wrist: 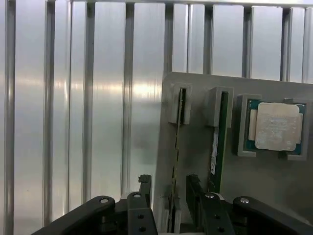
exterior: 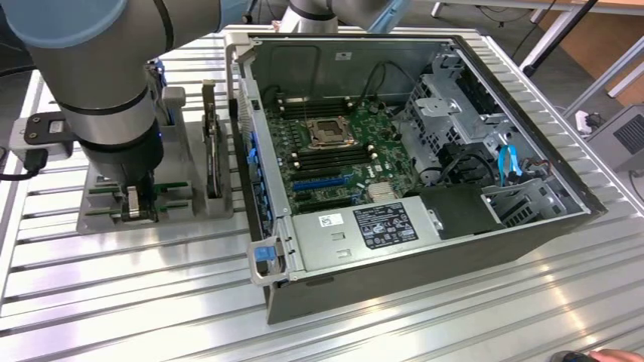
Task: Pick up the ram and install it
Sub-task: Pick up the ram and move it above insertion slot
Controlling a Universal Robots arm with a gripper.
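Gripper (exterior: 136,205) is down over the grey holder (exterior: 101,220) on the tabletop (exterior: 121,294), at 9 o'clock of the open computer case (exterior: 403,264) in the exterior view. Jaws stand narrowly parted, straddling the ram (wrist: 175,147). It stands on edge in its holder slot, with a gap either side and nothing gripped. A second stick (wrist: 218,147) and a processor chip (wrist: 275,126) sit in the neighbouring slots.

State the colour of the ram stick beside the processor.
Ram stick: green, best in wrist view.
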